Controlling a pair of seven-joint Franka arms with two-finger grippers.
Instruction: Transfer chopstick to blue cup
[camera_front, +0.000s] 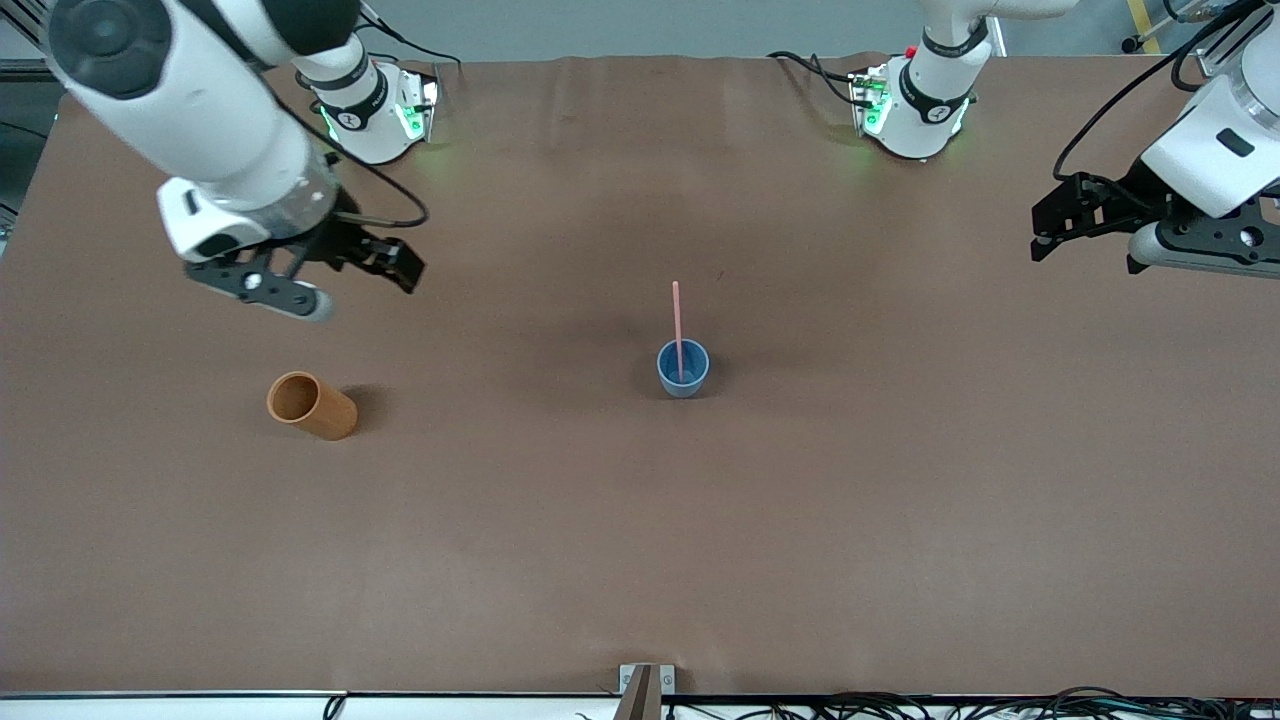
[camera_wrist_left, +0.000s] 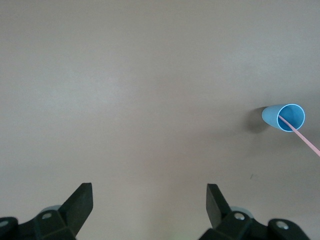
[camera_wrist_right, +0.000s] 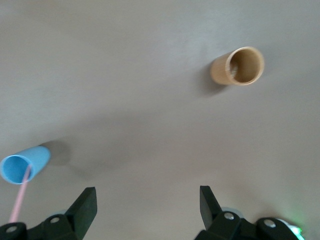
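Observation:
The blue cup (camera_front: 683, 372) stands upright near the middle of the table. The pink chopstick (camera_front: 678, 320) stands in it, its lower end inside the cup and its upper end leaning up out of the rim. The cup (camera_wrist_left: 284, 117) and stick (camera_wrist_left: 307, 139) also show in the left wrist view, and again in the right wrist view as cup (camera_wrist_right: 25, 164) and stick (camera_wrist_right: 19, 200). My left gripper (camera_front: 1080, 245) is open and empty, up over the table's left-arm end (camera_wrist_left: 149, 192). My right gripper (camera_front: 385, 255) is open and empty, over the right-arm end (camera_wrist_right: 147, 195).
An orange-brown cylindrical cup (camera_front: 312, 405) stands toward the right arm's end, nearer the front camera than the right gripper; it looks empty in the right wrist view (camera_wrist_right: 237, 66). The brown table (camera_front: 900, 520) is bare around the cups.

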